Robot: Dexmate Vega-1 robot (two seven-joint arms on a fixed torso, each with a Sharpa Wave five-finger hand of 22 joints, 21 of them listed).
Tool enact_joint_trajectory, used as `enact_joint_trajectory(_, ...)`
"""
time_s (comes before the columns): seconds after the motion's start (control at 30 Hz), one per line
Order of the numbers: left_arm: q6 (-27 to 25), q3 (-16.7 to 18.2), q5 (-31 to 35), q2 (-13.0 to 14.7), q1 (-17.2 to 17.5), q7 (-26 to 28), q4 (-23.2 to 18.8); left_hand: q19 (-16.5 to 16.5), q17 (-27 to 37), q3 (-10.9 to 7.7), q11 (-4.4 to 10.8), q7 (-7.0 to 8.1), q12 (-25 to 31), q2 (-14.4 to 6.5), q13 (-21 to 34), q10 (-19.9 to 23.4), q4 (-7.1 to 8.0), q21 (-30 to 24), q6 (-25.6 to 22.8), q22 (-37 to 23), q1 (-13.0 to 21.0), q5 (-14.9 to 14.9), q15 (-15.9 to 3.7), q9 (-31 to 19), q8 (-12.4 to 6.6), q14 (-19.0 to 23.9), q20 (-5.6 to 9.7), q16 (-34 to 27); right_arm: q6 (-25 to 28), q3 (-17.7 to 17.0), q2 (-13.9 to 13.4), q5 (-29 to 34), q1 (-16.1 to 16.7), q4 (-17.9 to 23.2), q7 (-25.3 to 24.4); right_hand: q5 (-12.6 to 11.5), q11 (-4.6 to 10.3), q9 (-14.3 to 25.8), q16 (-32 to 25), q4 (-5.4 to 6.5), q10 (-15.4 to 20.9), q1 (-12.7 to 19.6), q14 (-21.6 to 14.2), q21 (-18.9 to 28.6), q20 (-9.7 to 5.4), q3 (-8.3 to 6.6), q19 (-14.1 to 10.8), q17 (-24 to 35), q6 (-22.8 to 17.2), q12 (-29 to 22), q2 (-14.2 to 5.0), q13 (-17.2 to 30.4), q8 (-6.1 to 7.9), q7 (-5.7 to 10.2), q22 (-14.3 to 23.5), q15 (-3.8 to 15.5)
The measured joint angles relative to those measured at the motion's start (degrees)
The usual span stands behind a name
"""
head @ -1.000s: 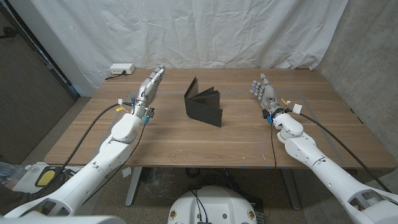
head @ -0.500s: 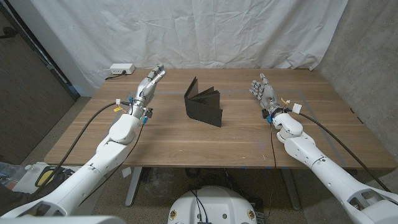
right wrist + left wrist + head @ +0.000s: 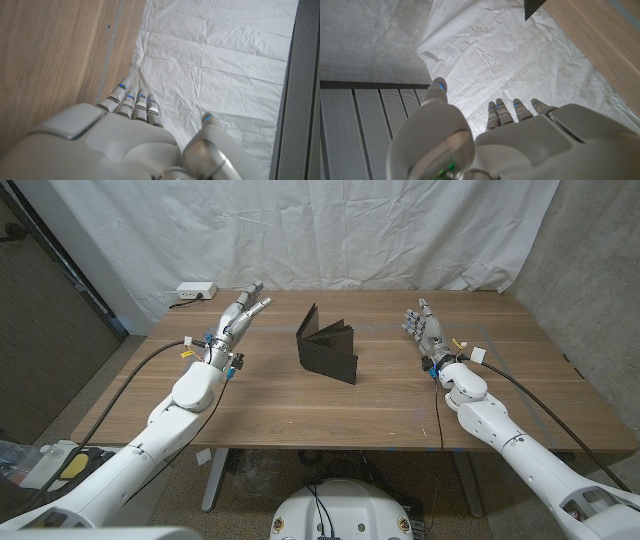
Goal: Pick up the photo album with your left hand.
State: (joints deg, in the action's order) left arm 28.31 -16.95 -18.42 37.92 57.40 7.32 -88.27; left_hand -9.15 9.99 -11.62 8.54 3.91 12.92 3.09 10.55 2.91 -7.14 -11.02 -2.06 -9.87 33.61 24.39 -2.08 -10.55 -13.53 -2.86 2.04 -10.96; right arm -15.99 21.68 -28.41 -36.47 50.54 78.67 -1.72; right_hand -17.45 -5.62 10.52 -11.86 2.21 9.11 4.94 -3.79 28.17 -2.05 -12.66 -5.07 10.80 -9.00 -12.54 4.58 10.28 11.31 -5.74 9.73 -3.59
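The black photo album (image 3: 327,346) stands part open in the middle of the wooden table (image 3: 300,405).

The left hand (image 3: 240,316) is up and left of the album, fingers straight and apart, holding nothing. The right hand (image 3: 426,329) is off to the album's right, fingers straight and empty too. Both hands are well apart from the album.

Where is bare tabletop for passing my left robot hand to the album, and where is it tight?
Bare wood lies between the left robot hand and the photo album, and along the near edge of the table in front of the album. More bare wood separates the album from the right robot hand. It is tightest at the far left corner, near the white power strip.
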Motion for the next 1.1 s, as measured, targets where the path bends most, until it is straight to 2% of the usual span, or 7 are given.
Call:
enact_joint_trajectory(0.1, -0.41, 0.04, 1.03, 0.05, 0.06, 0.93, -0.1, 0.0, 0.0, 0.15, 0.0, 0.0, 0.0, 0.05, 0.0, 0.0, -0.18, 0.0, 0.0, 0.0, 0.67, 0.0, 0.0, -0.27, 0.0, 0.0, 0.0, 0.0, -0.01, -0.07, -0.04, 0.0, 0.18, 0.23, -0.01, 0.0, 0.0, 0.0, 0.23, -0.23, 0.0, 0.0, 0.0, 0.0, 0.0, 0.24, 0.0, 0.0, 0.0, 0.0, 0.0, 0.0, 0.0, 0.0, 0.14, 0.0)
enact_joint_trajectory(0.13, -0.44, 0.6, 1.06, 0.69, 1.01, 0.98, -1.56, 0.0, 0.0, 0.05, 0.0, 0.0, 0.0, 0.05, 0.0, 0.0, -0.41, 0.0, 0.0, 0.0, 0.66, 0.0, 0.0, -0.27, 0.0, 0.0, 0.0, 0.0, -0.18, -0.08, -0.04, -0.03, 0.18, 0.23, -0.16, 0.0, 0.0, 0.0, 0.23, -0.23, 0.0, 0.0, 0.0, 0.0, 0.0, 0.24, 0.0, 0.0, 0.0, 0.0, 0.0, 0.0, 0.0, 0.0, 0.26, 0.0)
enact_joint_trajectory(0.67, -5.4, 2.9, 7.05, 2.83, 4.96, 6.89, -7.96, -0.3, 0.0, -0.29, 0.28, 0.3, 0.01, 0.13, -0.01, 0.32, -1.12, 0.0, -0.31, 0.0, 3.15, 0.0, 0.0, -0.26, 0.0, 0.0, -0.3, 0.0, -0.4, -0.18, -0.18, -0.23, 1.12, 1.18, -0.26, 0.0, 0.0, 0.0, 0.23, -0.23, 0.0, 0.3, -0.21, -0.44, -0.23, 0.23, -0.23, -0.01, 0.0, 0.0, -0.3, -0.01, 0.0, 0.0, 0.29, 0.21)
enact_joint_trajectory(1.1, -9.94, 3.82, 11.42, 4.29, 6.75, 9.73, -12.11, -0.6, 0.0, -0.54, 0.58, 0.83, -0.43, 0.36, 0.27, 0.63, -1.83, 0.0, -0.39, -0.14, 5.34, -0.01, 0.02, -0.26, 0.45, -0.43, -0.6, 0.43, -0.47, -0.51, -0.57, -0.51, 2.01, 2.31, -0.54, 0.0, 0.0, 0.0, 0.23, -0.23, 0.0, 0.3, -0.21, -0.79, -0.01, 0.23, -0.64, -0.01, -0.22, 0.35, -0.3, -0.01, 0.0, 0.22, 0.28, 0.21)
